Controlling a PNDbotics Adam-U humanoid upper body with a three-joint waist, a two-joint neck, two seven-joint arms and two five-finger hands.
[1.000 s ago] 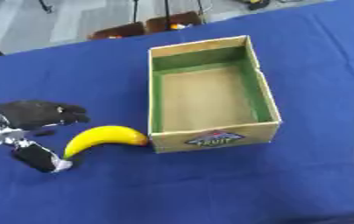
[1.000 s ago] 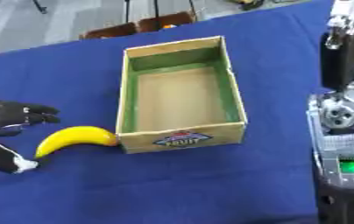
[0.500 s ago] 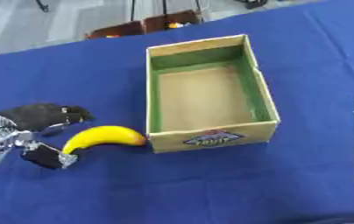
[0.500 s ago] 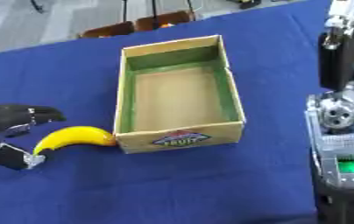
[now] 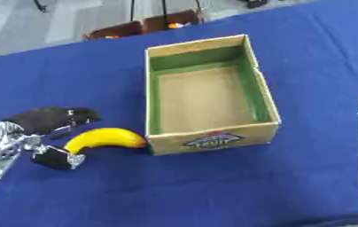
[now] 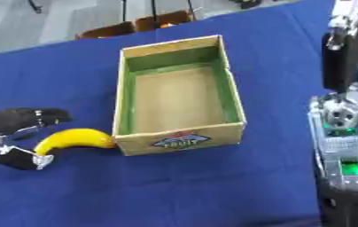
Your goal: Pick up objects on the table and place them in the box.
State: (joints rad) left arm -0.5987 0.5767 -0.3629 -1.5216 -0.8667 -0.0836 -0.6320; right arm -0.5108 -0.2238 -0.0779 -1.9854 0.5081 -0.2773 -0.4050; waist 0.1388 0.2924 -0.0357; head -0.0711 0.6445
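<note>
A yellow banana [image 5: 103,138] is seen lying on the blue-covered counter [image 5: 73,88], just beside the near left corner of an open cardboard box [image 5: 208,93] with green-lined inner walls; its right tip appears to touch or almost touch the box wall, though contact cannot be confirmed. The box is seen to be empty. The left hand [image 5: 48,119] is positioned at the banana's left end: the fingers [image 5: 79,116] are spread above and behind the fruit, and the thumb [image 5: 56,158] is placed in front of and below it, so that the left end of the banana is bracketed without being enclosed. The fingers are released, and nothing is grasped. The step in hand is judged to be the approach to the grasp of the banana, with no object yet placed in the box. For the next move, the fingers and thumb would need to be closed around the left portion of the banana, after which the fruit would have to be lifted clear of the box rim and carried to the right, over the opening. The right hand is shown raised at the right of the right eye view; only a sliver of it is visible at the right edge of the left eye view, well apart from the box.
</note>
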